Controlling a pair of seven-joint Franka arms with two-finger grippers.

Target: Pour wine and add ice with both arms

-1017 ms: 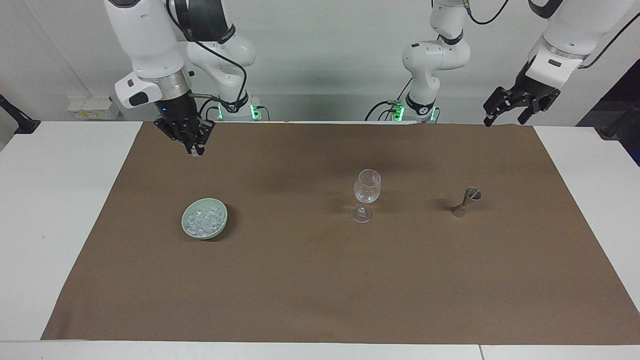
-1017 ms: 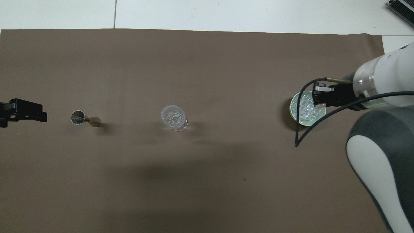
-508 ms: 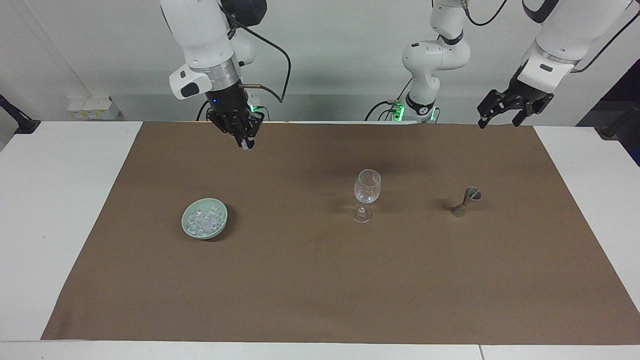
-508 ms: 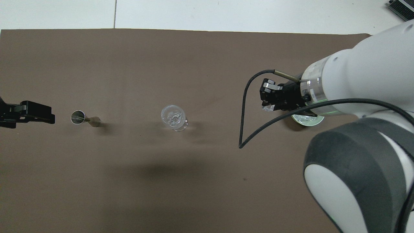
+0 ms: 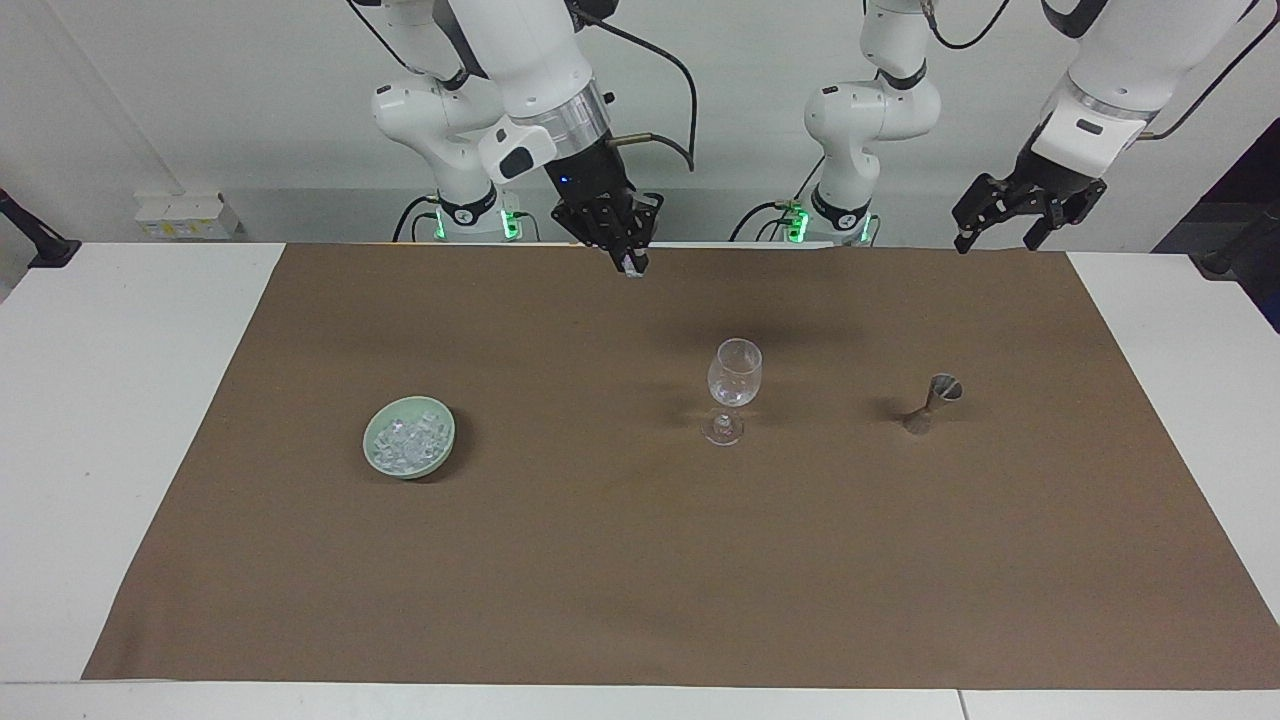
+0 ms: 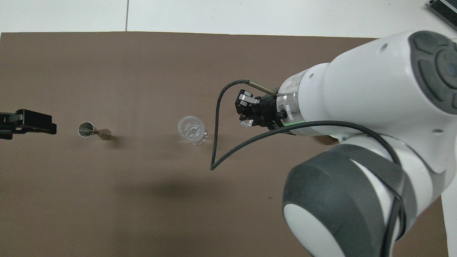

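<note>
While the left gripper (image 5: 990, 232) waits spread wide, the right gripper (image 5: 630, 266), pinching an ice cube (image 6: 246, 123) aloft between bowl (image 5: 409, 437) and wine glass (image 5: 734, 388), needs centring over the rim before release.

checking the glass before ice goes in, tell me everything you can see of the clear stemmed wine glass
The clear stemmed wine glass is see-through glass with a rounded bowl, a short thin stem and a round flat foot. It stands upright on the brown table cover, between the pale green bowl of ice cubes and the small metal double-cone measuring cup. No wine shows in it. Whether anything lies in the bowl cannot be told. Nothing touches it but the cover under its foot; neither gripper is at it.
</note>
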